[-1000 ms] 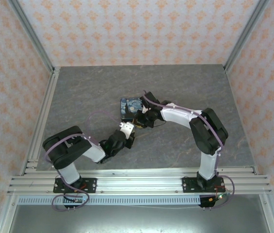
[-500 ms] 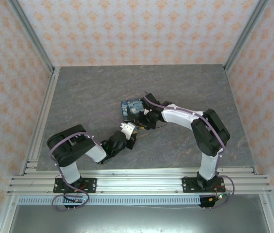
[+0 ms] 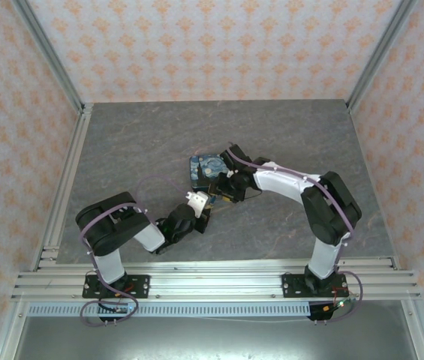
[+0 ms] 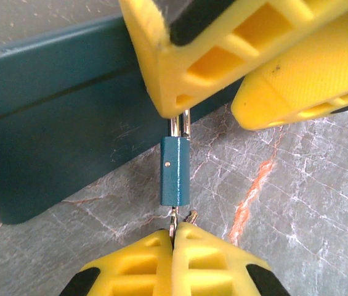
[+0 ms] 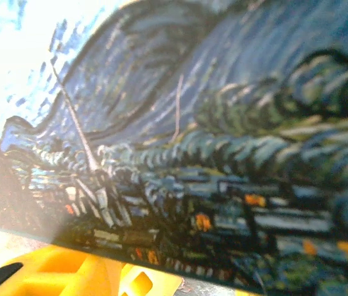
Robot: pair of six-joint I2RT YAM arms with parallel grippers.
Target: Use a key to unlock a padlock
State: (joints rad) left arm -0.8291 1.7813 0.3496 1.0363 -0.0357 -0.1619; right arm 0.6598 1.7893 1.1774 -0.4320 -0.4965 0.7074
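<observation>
Padlock point(image 4: 175, 171) sits straight between the two tools in the left wrist view. Its slim teal body runs from 12 to 6 o'clock, with a small silvery rivet on its face. The left tool point(image 4: 175, 233) lies directly at 6 o'clock from it. Its yellow fingers are pressed together on a thin silvery piece, the key point(image 4: 174, 217), which reaches up to the padlock's lower end. A second bit of silvery metal pokes out just to the right of it.

At the 12 o'clock end the silvery shackle point(image 4: 180, 125) rises and slips under the nearer yellow finger point(image 4: 223, 55) of the right tool point(image 3: 219, 192). The other finger lies close by at about 2 o'clock from the padlock. Whether that tool is clenched on the shackle or merely over it cannot be told.

A dark blue tin point(image 4: 56, 123) stands at 10 o'clock from the padlock, its side wall close behind the lock. In the right wrist view its painted lid lies blurred, with a yellow finger at the lower edge. Grey veined counter point(image 4: 297, 203) spreads from 3 to 5 o'clock. Whether the padlock touches it cannot be told.

From above, both tools meet near the middle of the counter, the right tool at about 2 o'clock from the left, beside the tin's near edge.
</observation>
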